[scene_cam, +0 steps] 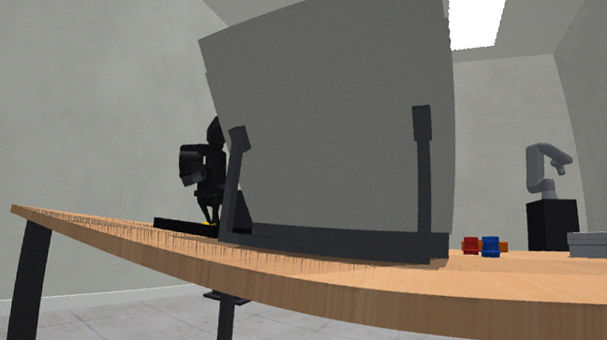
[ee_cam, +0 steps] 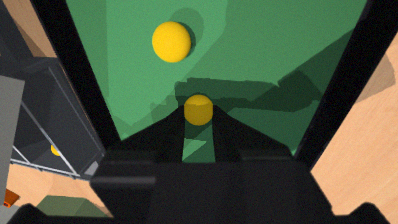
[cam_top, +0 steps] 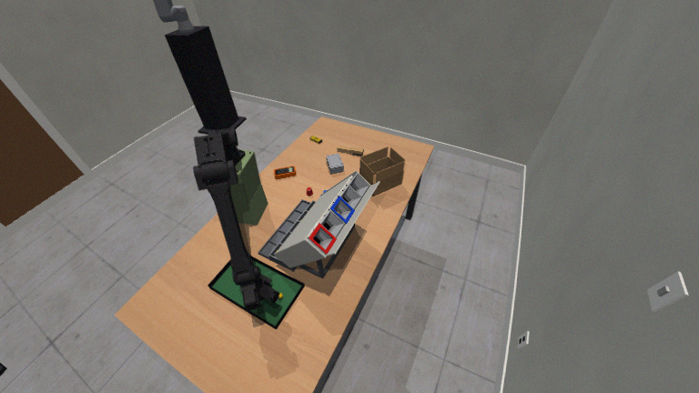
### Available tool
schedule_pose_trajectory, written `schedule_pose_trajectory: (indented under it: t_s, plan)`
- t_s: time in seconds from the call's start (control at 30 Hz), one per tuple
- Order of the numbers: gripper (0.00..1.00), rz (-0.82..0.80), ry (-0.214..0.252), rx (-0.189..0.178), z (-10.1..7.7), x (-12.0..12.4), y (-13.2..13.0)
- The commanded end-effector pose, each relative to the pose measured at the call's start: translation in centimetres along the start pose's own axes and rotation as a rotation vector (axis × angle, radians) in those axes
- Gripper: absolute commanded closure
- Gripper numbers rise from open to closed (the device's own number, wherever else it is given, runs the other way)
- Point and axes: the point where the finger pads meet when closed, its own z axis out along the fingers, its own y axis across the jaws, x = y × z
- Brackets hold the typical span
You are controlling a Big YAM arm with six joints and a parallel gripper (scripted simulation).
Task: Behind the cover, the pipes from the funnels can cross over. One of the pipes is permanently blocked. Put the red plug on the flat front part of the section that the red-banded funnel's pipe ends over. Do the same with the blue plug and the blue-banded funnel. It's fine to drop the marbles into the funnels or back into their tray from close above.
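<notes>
My gripper (ee_cam: 198,111) (cam_top: 256,291) is down in the green marble tray at the table's near end and is shut on a yellow marble (ee_cam: 198,109). A second yellow marble (ee_cam: 171,41) lies loose on the tray beyond the fingers. A third marble (ee_cam: 55,150) shows in a dark section under the cover, at the left of the wrist view. The grey cover (cam_top: 320,216) carries the red-banded funnel (cam_top: 321,237) and the blue-banded funnel (cam_top: 342,210). The red plug (scene_cam: 471,245) and the blue plug (scene_cam: 489,246) stand on the table behind the device.
A cardboard box (cam_top: 381,168), a small grey case (cam_top: 334,164), an orange meter (cam_top: 285,172), a yellow block (cam_top: 315,139) and a green box (cam_top: 248,187) stand on the table. The dark section tray (cam_top: 286,229) runs along the cover's front.
</notes>
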Motion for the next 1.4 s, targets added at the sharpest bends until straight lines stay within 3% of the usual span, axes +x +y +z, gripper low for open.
schedule_pose_trajectory:
  t_s: [0.0,0.4,1.37]
  plan:
    - [1.00,-0.004,-0.011,0.009,-3.1,-0.6,0.1]
    - [1.00,-0.004,-0.011,0.009,-13.5,-0.7,2.4]
    - [1.00,-0.017,0.001,0.002,-13.6,-0.9,2.3]
